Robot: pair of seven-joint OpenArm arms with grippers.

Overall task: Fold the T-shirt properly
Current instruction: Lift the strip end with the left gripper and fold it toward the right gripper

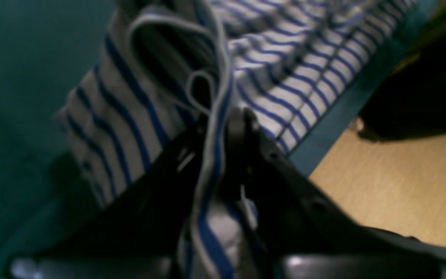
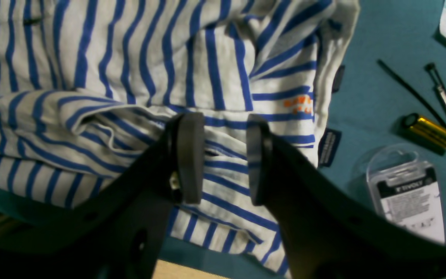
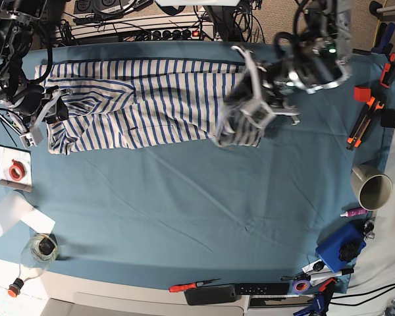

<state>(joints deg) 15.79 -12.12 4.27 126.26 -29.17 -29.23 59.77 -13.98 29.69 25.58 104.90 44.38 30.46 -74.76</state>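
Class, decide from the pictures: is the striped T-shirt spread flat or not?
Not flat: the T-shirt lies in a long, bunched strip, with creases and overlapping layers.

The counter (image 3: 184, 210) was covered with a smooth surface of blue-green colour, and in the base view it took up most of the picture. Below its near edge there was a pale strip (image 3: 138, 289), and in the left wrist view a light brown area (image 1: 381, 186) was seen beside the dark surface. The light was soft on the counter, brighter toward its middle.
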